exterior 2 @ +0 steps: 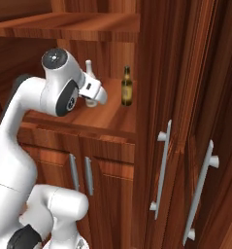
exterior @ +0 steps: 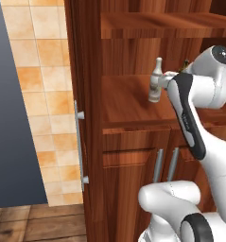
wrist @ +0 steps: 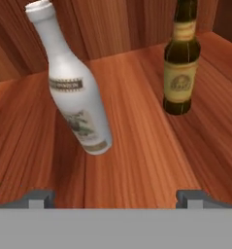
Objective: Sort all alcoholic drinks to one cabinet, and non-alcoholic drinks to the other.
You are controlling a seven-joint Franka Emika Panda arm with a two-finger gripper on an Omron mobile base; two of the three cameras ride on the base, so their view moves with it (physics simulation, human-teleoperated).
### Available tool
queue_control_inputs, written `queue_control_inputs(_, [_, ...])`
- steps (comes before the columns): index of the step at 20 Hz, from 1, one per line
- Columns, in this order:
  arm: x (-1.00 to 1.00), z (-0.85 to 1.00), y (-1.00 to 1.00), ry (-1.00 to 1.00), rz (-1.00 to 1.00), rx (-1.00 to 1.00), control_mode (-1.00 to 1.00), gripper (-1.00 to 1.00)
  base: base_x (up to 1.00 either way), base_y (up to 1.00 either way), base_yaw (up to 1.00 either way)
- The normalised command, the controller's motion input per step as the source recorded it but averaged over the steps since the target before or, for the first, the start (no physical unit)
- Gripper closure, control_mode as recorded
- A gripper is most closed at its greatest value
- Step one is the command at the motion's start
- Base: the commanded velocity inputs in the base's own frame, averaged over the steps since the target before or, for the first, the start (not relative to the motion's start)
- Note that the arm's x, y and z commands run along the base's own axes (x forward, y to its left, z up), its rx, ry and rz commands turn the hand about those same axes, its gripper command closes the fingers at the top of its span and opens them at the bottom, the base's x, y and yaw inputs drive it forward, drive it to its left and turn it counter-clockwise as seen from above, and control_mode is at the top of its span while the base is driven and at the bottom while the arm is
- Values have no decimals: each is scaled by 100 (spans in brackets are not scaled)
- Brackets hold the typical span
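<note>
A whitish glass bottle (wrist: 74,92) and an amber beer bottle (wrist: 181,63) stand apart on the wooden cabinet (exterior: 128,101) shelf. The gripper (wrist: 117,197) hangs before them, jaws wide open, empty. The amber bottle's top is cut off in the hand view.

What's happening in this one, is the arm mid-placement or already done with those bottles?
The white arm is reaching into the reddish-brown wooden cabinet. Its claw is open and holds nothing, with the fingertips spread wide. Just ahead of it, the pale whitish bottle stands on the middle shelf, free of the claw. The dark amber bottle stands apart from it on the same shelf. Both alcoholic drinks are now in this cabinet.
</note>
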Motion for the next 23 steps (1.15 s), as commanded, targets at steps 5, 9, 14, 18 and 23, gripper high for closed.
queue_control_inputs(5, [-100, -53, -23, 7, 0, -2, -100, -100, 0, 0, 0])
queue_control_inputs(9, [-100, -34, 7, 4, 0, -5, -100, -100, 0, 0, 0])
queue_control_inputs(14, [-98, -13, 17, 1, 0, -4, -100, -100, 0, 0, 0])
queue_control_inputs(18, [-39, -4, 0, 1, 0, 2, -100, -100, 0, 0, 0])
queue_control_inputs(23, [0, 0, -2, 1, 0, 2, -100, -100, 0, 0, 0])
